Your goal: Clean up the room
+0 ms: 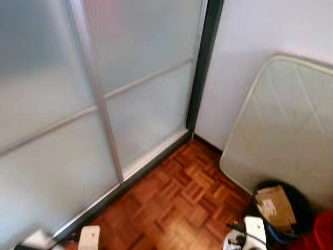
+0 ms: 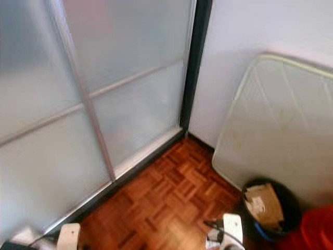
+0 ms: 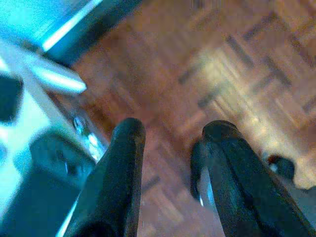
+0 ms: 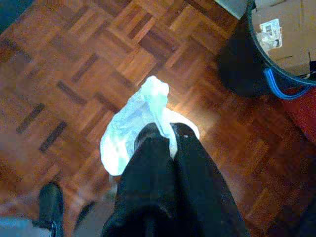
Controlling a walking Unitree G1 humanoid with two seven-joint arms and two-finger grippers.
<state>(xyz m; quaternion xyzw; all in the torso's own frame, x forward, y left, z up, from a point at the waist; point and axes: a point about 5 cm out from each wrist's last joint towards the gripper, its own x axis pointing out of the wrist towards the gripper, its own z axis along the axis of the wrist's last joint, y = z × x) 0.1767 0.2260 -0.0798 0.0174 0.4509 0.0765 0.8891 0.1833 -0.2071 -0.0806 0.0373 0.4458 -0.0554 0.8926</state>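
In the right wrist view my right gripper [image 4: 162, 132] is shut on a crumpled white tissue [image 4: 132, 123], which hangs over the parquet floor [image 4: 89, 64]. A black bin [image 1: 283, 211] with a blue liner edge and a piece of cardboard [image 1: 274, 207] inside stands at the lower right, beside the held tissue. The bin's rim [image 4: 256, 47] and cardboard [image 4: 286, 29] lie just past the tissue in the right wrist view. My left gripper [image 3: 170, 136] is open over bare parquet, nothing between its fingers. Both wrists [image 1: 89, 238] [image 1: 255, 229] show at the bottom of the head views.
Frosted sliding glass doors [image 1: 78, 104] fill the left side on a dark floor track. A white wall meets them at the corner. A pale mattress [image 1: 286, 130] leans on the wall at right. Something red [image 1: 323, 232] sits beside the bin.
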